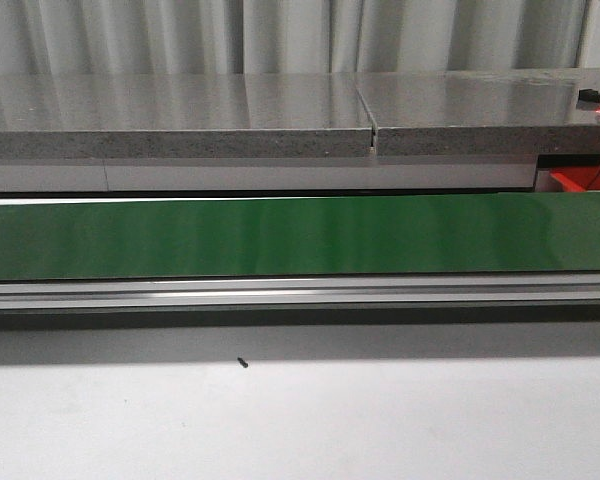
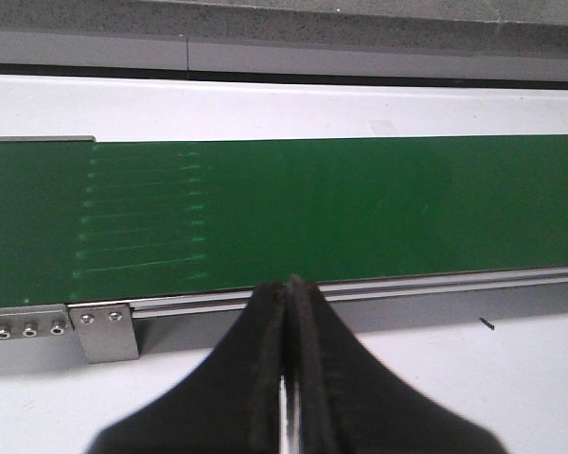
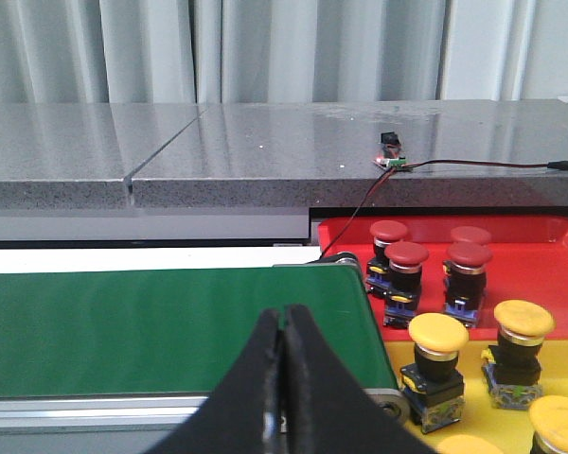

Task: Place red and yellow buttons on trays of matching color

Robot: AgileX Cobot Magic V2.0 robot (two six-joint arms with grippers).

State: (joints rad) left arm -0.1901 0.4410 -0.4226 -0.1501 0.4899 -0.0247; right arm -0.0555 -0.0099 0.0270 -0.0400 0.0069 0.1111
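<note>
In the right wrist view several red buttons (image 3: 406, 253) stand on the red tray (image 3: 540, 279) past the belt's end. Several yellow buttons (image 3: 437, 333) stand on the yellow tray (image 3: 478, 416) beside it. My right gripper (image 3: 284, 317) is shut and empty, over the near rail of the green belt (image 3: 170, 326), apart from the buttons. My left gripper (image 2: 286, 287) is also shut with nothing in it, above the belt's near rail (image 2: 360, 291). The front view shows only a corner of the red tray (image 1: 580, 180) and neither gripper.
The green conveyor belt (image 1: 300, 235) runs across the table and carries nothing. A grey stone counter (image 1: 280, 115) lies behind it, with a small lit circuit board and wire (image 3: 390, 161) on it. A small black speck (image 1: 242, 363) lies on the white table.
</note>
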